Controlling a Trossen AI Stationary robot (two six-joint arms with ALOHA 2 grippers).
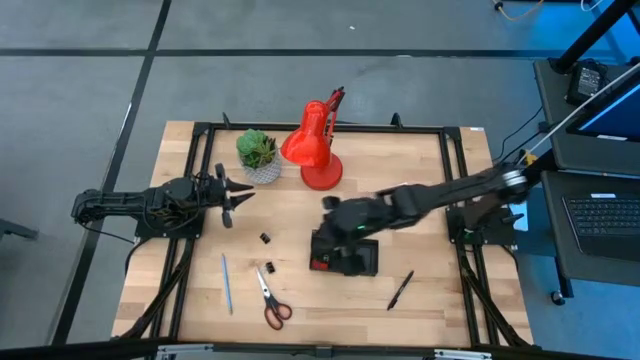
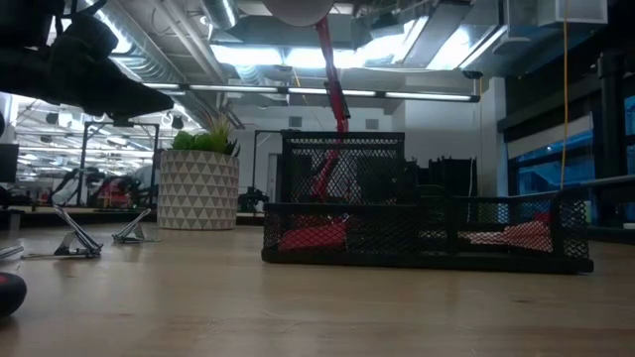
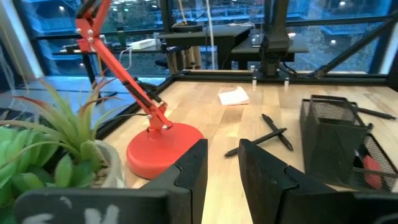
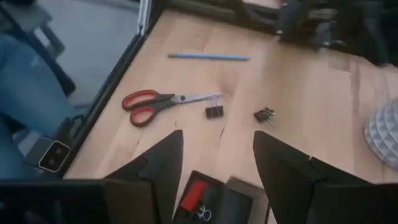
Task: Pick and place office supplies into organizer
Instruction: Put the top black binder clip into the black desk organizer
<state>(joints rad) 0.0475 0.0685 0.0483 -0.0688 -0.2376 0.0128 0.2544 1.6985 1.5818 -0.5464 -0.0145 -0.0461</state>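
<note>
Organizer [image 1: 345,255] partly hidden beneath right gripper [image 1: 335,232], contents unclear

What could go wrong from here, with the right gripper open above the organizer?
1. The right gripper hangs open over the organizer; a careless descent toward the binder clips could catch the mesh wall and shove the organizer.
2. The clips lie close to the red-handled scissors; wide jaws could nudge the blades or grab both.
3. The left gripper waits near the potted plant and red desk lamp; swinging out might clip them.
</note>
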